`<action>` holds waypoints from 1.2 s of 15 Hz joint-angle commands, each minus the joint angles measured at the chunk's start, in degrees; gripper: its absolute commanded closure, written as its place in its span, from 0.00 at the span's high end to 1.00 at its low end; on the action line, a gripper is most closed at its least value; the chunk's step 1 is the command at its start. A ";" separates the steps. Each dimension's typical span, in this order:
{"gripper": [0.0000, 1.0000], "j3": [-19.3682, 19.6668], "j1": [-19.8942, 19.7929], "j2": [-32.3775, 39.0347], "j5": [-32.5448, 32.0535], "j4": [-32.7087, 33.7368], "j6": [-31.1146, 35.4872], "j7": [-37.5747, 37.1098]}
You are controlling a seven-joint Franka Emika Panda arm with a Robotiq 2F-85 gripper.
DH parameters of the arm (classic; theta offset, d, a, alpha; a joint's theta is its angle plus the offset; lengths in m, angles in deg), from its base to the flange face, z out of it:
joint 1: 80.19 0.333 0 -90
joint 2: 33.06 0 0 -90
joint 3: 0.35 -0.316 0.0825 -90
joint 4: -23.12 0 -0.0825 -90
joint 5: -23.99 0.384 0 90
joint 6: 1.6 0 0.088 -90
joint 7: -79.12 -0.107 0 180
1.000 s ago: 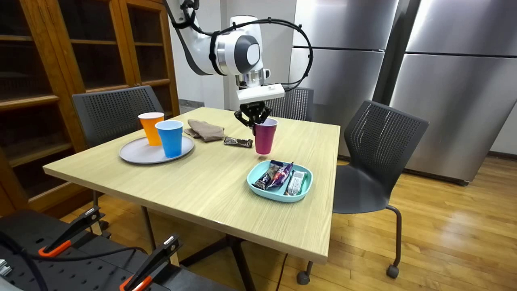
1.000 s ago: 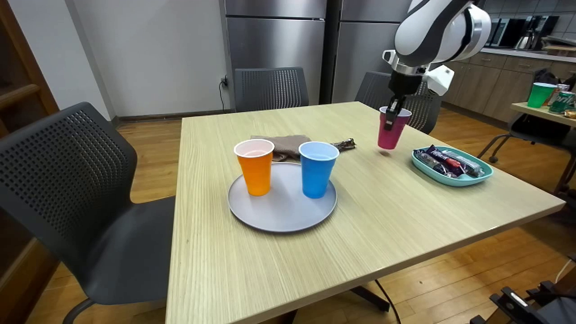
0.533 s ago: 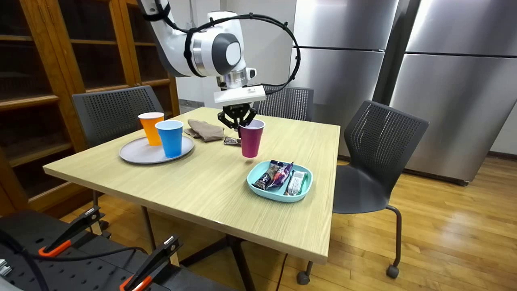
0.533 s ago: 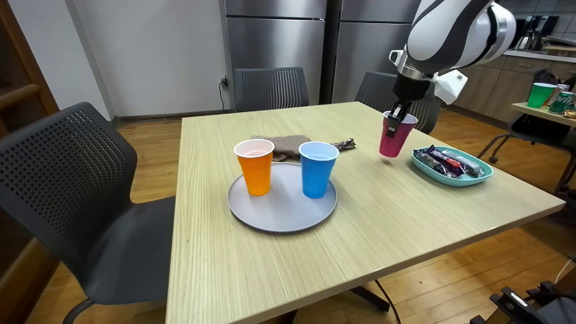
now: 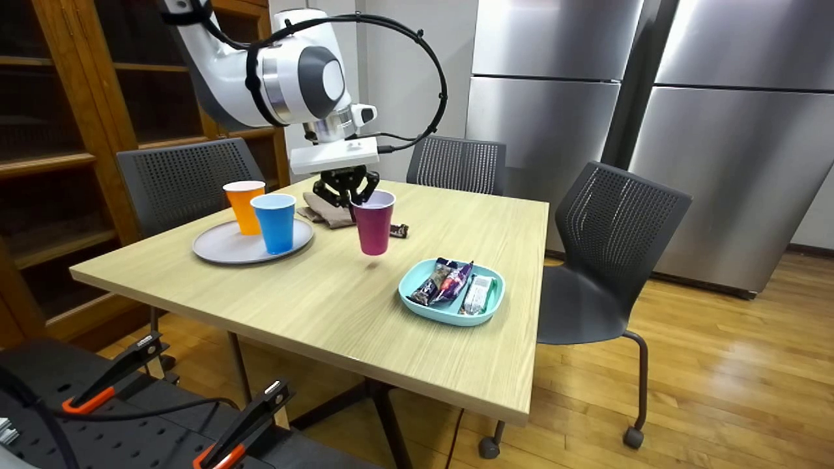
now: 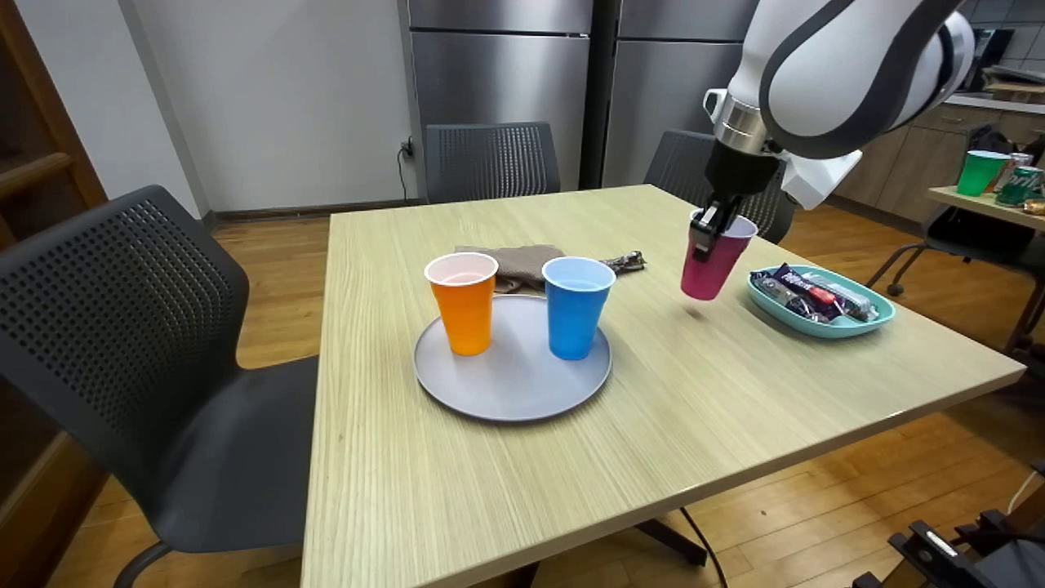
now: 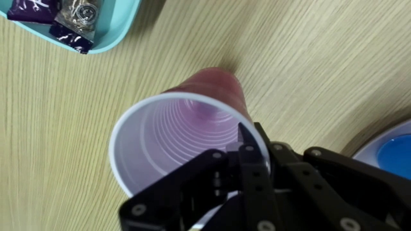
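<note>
A magenta cup [image 5: 374, 229] with a pale inside hangs just above the table, its shadow below it. My gripper [image 7: 252, 132] is shut on the cup's wall near the rim: one finger is inside, the other outside. In an exterior view the cup [image 6: 709, 273] leans slightly, bottom toward the left. Close by, a teal tray [image 5: 449, 318] holds several wrapped bars [image 5: 454, 283]. A dark wrapped bar [image 6: 625, 262] lies on the table behind the cup, partly hidden in an exterior view.
A grey plate [image 6: 514, 392] carries an orange cup [image 6: 465, 318] and a blue cup [image 6: 575, 314], both upright. Behind the plate lies a crumpled brown cloth [image 6: 521, 265]. Chairs [image 5: 580, 260] stand around the wooden table [image 5: 313, 312].
The gripper and the held magenta cup have moved across the table, leftward toward the plate in an exterior view, and a little nearer the camera in both. The other objects have stayed put.
</note>
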 commanded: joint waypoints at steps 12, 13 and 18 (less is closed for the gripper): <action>0.00 15.03 17.66 -8.84 -21.04 -4.35 -1.97 -21.58; 0.00 15.27 18.48 -9.52 -21.48 -4.38 -2.78 -22.71; 0.00 14.40 21.08 -13.01 -20.90 -4.73 -8.13 -24.34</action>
